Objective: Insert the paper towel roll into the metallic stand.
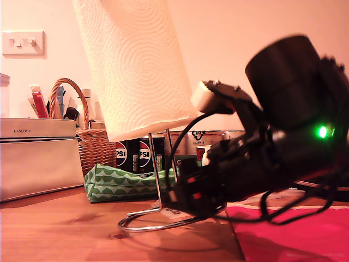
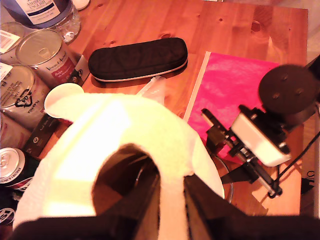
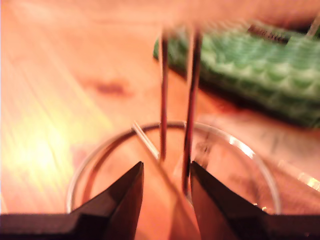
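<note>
Exterior view: paper towel roll point(image 1: 135, 65), held aloft, long axis near upright, leaning slightly toward the exterior view's left at the top; upper end cut off by the frame. Its lower end hides the top of the metallic stand point(image 1: 158, 180), whose two thin rods rise from a ring base on the tabletop point(image 1: 60, 229). A dark arm covers the exterior view's right.

First wrist view: first end effector point(image 2: 172, 210) clamped on the roll's wall, one finger inside the hollow core. Black case point(image 2: 138, 59) and pink mat point(image 2: 235, 92) beyond.

Second wrist view, blurred: second end effector point(image 3: 166, 192), fingers apart either side of the stand's rods; contact unclear. Green pouch point(image 3: 250, 75) behind.
</note>
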Tool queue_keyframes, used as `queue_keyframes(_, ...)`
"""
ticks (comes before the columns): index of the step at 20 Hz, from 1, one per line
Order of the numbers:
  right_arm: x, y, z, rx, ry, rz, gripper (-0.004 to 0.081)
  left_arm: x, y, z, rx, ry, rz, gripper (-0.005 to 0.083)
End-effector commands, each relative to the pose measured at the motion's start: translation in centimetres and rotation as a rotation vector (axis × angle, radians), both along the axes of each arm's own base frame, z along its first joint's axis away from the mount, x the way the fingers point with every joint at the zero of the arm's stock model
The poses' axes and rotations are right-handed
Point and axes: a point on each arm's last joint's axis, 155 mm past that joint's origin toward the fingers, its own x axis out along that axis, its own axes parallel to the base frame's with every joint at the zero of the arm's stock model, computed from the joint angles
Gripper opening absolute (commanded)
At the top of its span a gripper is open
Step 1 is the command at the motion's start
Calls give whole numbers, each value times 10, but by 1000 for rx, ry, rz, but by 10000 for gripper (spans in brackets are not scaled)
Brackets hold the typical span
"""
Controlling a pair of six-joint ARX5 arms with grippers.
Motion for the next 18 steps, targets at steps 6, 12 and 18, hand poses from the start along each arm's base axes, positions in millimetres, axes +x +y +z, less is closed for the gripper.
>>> queue_keyframes(6,-6,-14,-13,-75,47,-26,263,5,-1,1,-2,-20,-2,-24)
queue_keyframes(12,-8,-15,2,-45,51,-36,263,2,-4,1,-2,-21,-13,-24)
queue_keyframes(18,-13,-29,36,-17,48,-83,218,0,-6,1,-1,-19,-21,-24)
